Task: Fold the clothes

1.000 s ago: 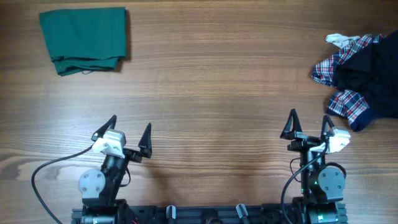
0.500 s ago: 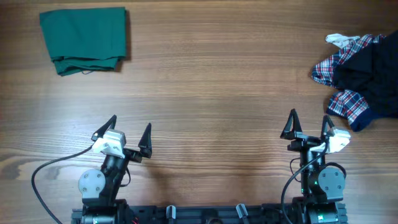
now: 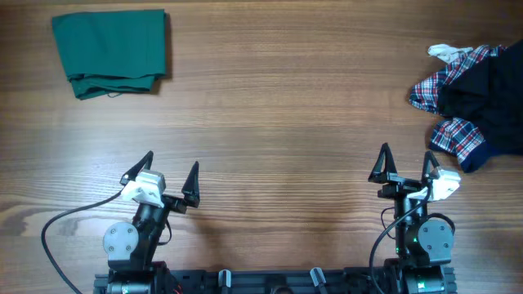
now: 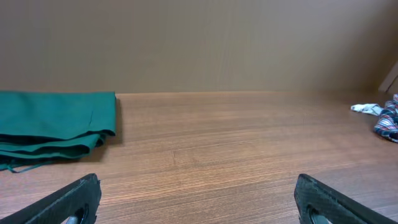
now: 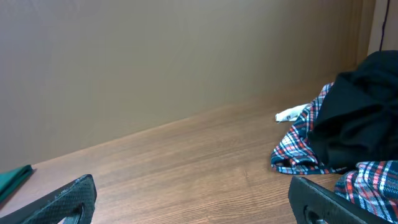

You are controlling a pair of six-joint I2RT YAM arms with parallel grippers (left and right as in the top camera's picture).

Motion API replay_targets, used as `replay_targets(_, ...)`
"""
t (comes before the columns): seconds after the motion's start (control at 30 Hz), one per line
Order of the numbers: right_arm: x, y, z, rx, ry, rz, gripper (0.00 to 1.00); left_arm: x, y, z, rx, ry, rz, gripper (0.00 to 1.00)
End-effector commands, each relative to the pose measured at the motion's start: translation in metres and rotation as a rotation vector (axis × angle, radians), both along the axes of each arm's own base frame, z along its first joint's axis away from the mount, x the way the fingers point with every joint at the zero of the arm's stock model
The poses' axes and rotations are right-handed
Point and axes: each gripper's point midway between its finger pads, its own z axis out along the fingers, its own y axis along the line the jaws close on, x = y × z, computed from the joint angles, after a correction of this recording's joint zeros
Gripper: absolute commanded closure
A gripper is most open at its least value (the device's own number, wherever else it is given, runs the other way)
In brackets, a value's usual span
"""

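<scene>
Overhead: left tool [image 3: 172, 160] and right tool [image 3: 406, 152] stand wide open and empty at the near worktop [image 3: 278, 147] edge, and the black polo shirt [image 3: 494, 90] lies crumpled at far right, tangled with a plaid shirt [image 3: 458, 135]. Left wrist: a folded green garment [image 4: 56, 121] lies ahead-left. Right wrist: the black polo shirt lies ahead-right, apart from the fingers.

Left pincer [image 3: 172, 158] and right pincer [image 3: 406, 151], jaws wide apart, fingertips forward.

A green garment [image 3: 110, 51] lies neatly folded at the far left of the wooden table [image 3: 278, 122]. A red-white-blue plaid shirt [image 3: 456, 137] sits crumpled at the right edge.
</scene>
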Motion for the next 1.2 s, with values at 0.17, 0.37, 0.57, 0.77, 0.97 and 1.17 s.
replay_targets(0.17,-0.0002,0.0012,0.0017,0.008,-0.009,0.009,0.0,-0.0005,-0.0003,-0.0008,0.011,-0.005,-0.005,0.0)
replay_targets(0.37,-0.0002,0.0012,0.0017,0.008,-0.009,0.008,0.0,-0.0005,-0.0002,-0.0008,0.011,-0.005,-0.004,0.0)
replay_targets(0.57,-0.0002,0.0012,0.0017,0.008,-0.009,0.008,0.0,-0.0005,-0.0003,-0.0008,0.011,-0.005,-0.005,0.0)
replay_targets(0.77,-0.0002,0.0012,0.0017,0.007,-0.009,0.008,0.0,-0.0005,-0.0003,-0.0008,0.011,-0.005,-0.005,0.0)
replay_targets(0.97,-0.0002,0.0012,0.0017,0.008,-0.009,0.008,0.0,-0.0005,-0.0003,-0.0009,0.011,-0.005,-0.005,0.0)
replay_targets(1.17,-0.0005,0.0011,0.0107,0.033,-0.048,0.009,0.0,-0.0005,-0.0003,-0.0008,0.011,-0.005,-0.005,0.0)
